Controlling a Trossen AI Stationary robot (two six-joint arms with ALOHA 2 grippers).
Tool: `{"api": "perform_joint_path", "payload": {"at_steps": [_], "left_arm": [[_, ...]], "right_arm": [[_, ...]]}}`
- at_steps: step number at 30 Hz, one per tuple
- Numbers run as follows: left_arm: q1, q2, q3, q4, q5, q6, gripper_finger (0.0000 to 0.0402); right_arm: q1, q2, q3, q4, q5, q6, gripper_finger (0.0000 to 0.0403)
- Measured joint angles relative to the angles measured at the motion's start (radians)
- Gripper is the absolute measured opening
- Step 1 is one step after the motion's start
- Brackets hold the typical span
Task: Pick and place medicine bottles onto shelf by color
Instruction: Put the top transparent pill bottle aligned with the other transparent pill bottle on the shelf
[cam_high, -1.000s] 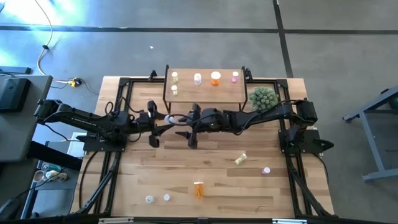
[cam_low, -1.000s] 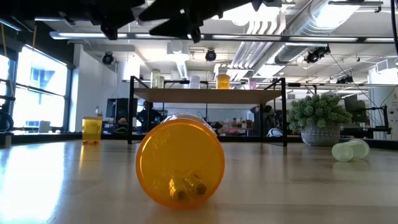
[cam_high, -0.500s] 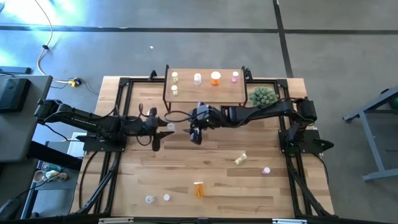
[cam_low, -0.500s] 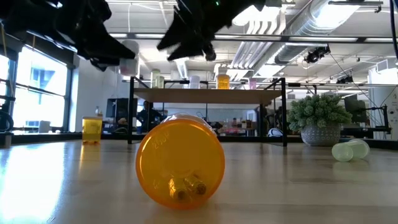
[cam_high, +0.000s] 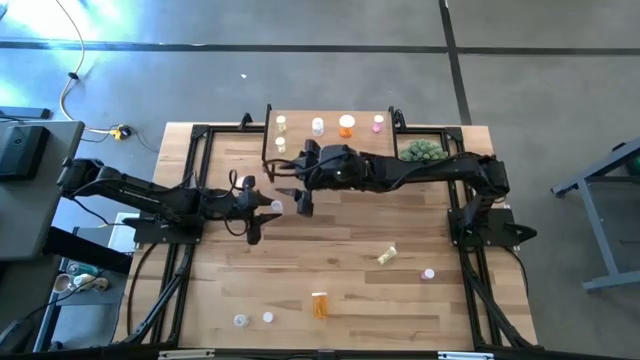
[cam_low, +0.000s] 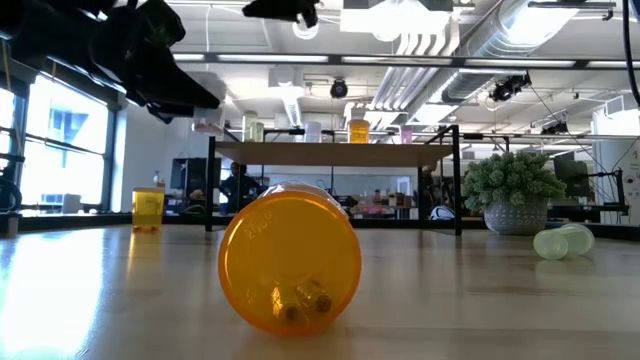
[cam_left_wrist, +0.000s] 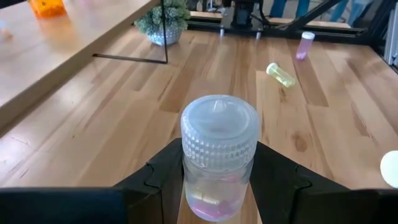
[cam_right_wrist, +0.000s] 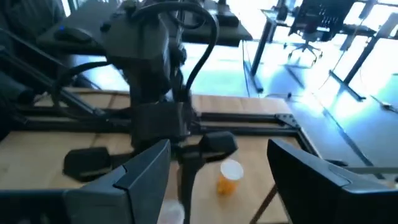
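An orange translucent pill bottle (cam_low: 290, 262) lies on its side nearest the low camera on the wooden plank desk (cam_high: 300, 270), with two white-capped bottles (cam_high: 254, 319) near the front edge and a yellow-green bottle (cam_high: 387, 255) lying and a pink bottle (cam_high: 428, 273) standing to the right. Mid-desk, the left claw (cam_high: 268, 207) grips a clear plastic bottle with a ridged white cap (cam_left_wrist: 219, 155), pink pills showing at its base, the fingers closed snugly on its sides and the bottle raised off the boards. Just beyond, the right claw (cam_high: 300, 193) hovers with its fingers spread wide and nothing between them. At the back stands the small wooden shelf on black metal legs (cam_high: 330, 148), already carrying a few small bottles (cam_high: 346, 125), with a green spiky plant (cam_high: 422, 151) beside it. To place this one well, the left arm likely needs to hold the bottle steady and hand it to the right claw, letting go only once that claw has closed on it.
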Motion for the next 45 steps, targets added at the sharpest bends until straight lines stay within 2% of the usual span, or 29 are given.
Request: {"api": "perform_joint_path", "payload": {"at_steps": [11,22,33,45], "left_arm": [[0.000,0.036,0.000,0.049,0.019,0.000,0.0143],[0.000,0.036,0.000,0.093,0.018,0.035,0.0143],[0.001,0.036,0.000,0.131,-0.012,0.105,0.0143],[0.002,0.036,0.000,0.135,-0.038,0.133,0.0143]], "right_arm": [[0.003,0.140,-0.009,-0.016,-0.040,0.064,0.0259],[0.004,0.157,-0.009,-0.028,-0.118,0.146,0.0259],[0.004,0.157,-0.009,-0.050,-0.119,0.171,0.0257],[0.002,0.157,-0.009,-0.053,-0.135,0.186,0.0171]]}}
